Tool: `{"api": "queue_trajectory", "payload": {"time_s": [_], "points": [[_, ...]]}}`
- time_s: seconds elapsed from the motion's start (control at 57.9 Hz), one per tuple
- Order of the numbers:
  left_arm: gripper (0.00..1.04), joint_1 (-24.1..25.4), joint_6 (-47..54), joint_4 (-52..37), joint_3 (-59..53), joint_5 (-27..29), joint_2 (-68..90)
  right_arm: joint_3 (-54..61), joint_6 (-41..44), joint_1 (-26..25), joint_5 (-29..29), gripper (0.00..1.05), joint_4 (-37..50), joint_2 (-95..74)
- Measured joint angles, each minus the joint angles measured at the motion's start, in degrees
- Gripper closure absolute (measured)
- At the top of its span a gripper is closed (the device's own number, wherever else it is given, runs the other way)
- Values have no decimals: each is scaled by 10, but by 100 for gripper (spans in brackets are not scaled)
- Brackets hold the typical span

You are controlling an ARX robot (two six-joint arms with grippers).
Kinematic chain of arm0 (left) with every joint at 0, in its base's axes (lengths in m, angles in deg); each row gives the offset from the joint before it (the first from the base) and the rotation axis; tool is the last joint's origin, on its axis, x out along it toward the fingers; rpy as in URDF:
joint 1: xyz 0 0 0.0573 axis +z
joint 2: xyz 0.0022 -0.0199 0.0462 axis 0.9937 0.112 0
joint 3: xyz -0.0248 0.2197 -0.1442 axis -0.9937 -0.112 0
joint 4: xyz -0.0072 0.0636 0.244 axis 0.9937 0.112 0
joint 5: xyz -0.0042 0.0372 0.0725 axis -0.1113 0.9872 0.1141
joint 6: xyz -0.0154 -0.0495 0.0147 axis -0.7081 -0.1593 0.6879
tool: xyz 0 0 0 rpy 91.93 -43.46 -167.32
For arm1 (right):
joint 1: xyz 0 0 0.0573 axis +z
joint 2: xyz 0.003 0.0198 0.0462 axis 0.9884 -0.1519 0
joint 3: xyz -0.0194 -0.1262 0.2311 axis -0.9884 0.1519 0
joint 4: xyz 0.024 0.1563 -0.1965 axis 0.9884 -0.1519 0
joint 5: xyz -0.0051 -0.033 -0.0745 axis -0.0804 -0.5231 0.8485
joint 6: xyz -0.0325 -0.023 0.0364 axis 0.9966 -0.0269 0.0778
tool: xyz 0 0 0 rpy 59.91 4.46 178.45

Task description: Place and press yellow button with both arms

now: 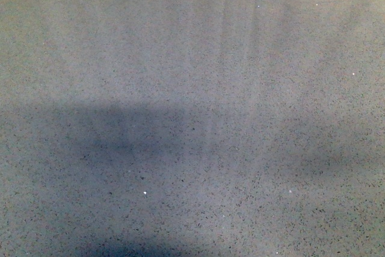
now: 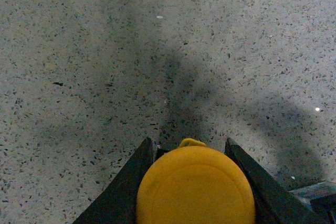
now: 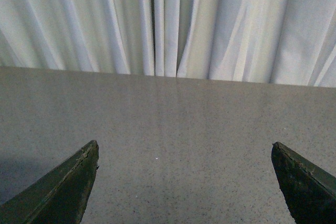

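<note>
Yellow at the centre: grips the yellow button (image 2: 195,184) in the closed left tool (image 2: 189,141), over the speckled counter (image 2: 79,51). Shows the right tool (image 3: 184,144) spread wide, empty. Looks like the placing step; calls next for lowering, setting upright, releasing, then pressing.

No text or number can be read on the yellow button (image 2: 195,184), table (image 1: 192,88) or curtain (image 3: 236,24).
</note>
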Motion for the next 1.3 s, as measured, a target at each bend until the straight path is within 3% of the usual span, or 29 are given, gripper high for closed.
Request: {"api": "queue_trajectory", "payload": {"time_s": [0.19,0.345,0.587,0.622,0.743,0.967,1.053,1.295], "points": [[72,-1,11,59,9,-13,-88,0,0,0,0,9,0,0],[72,-51,5,109,35,-17,-177,0,0,0,0,9,0,0],[72,-254,-58,113,44,42,-229,0,0,0,0,9,0,0],[72,-311,-75,97,42,66,-216,0,0,0,0,9,0,0],[72,-432,-112,57,37,115,-163,0,0,0,0,9,0,0],[72,-615,-152,-7,45,188,-21,0,0,0,0,9,0,0],[72,-647,-165,-20,61,204,31,0,0,0,0,9,0,0],[72,-668,-182,-29,86,216,83,0,0,0,0,9,0,0]]}}
